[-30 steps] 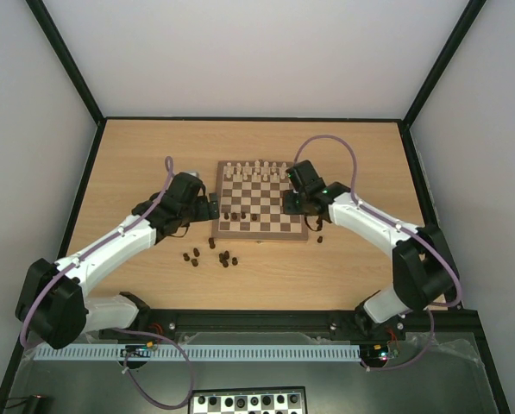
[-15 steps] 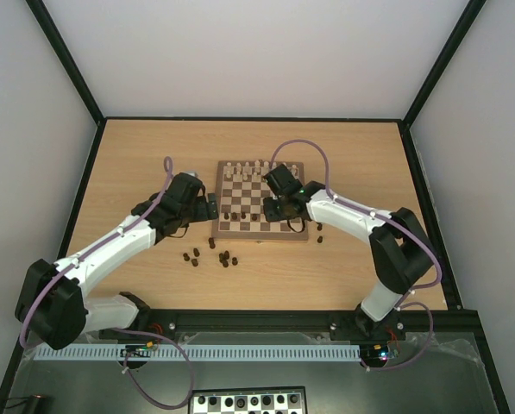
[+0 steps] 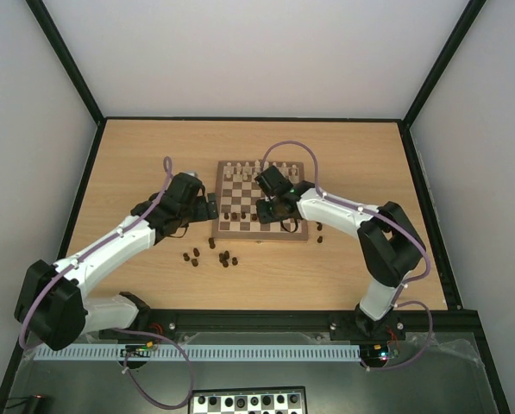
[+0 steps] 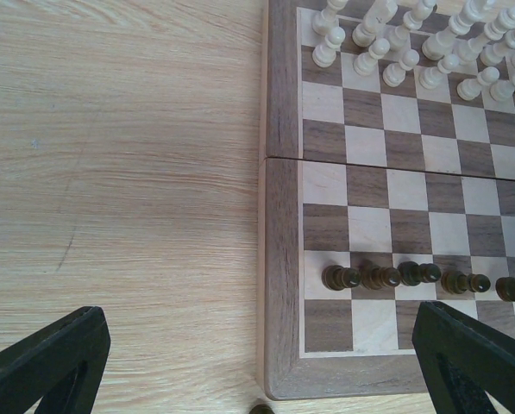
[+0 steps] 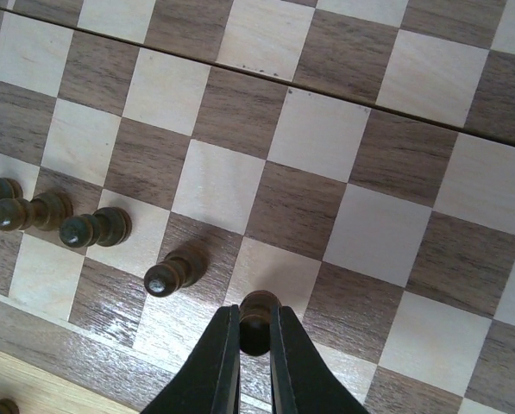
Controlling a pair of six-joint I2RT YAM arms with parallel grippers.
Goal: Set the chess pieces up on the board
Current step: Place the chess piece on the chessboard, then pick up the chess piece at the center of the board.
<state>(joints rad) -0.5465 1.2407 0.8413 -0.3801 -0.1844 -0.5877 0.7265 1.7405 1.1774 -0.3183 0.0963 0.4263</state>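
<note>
The wooden board (image 3: 261, 226) lies mid-table, cream chessmen (image 3: 255, 166) on its far rows. My right gripper (image 3: 270, 210) hangs over the board's near rows, shut on a dark brown pawn (image 5: 258, 316) held just above a light square. Beside it several dark pawns (image 5: 172, 274) stand in a row on the second-nearest rank, also seen in the left wrist view (image 4: 401, 276). More dark chess pieces (image 3: 224, 257) lie loose on the table in front of the board, and two (image 3: 320, 231) lie right of it. My left gripper (image 3: 210, 207) is open, empty, at the board's left edge (image 4: 281, 259).
A black frame rims the wooden table (image 3: 136, 155). A black-and-white checkered board (image 3: 248, 401) lies below the arms' base rail. One dark piece (image 4: 259, 409) lies just off the board's near left corner.
My right gripper has swung left from the board's right edge to over its near middle rows, with the pawn. The left arm has not moved.
</note>
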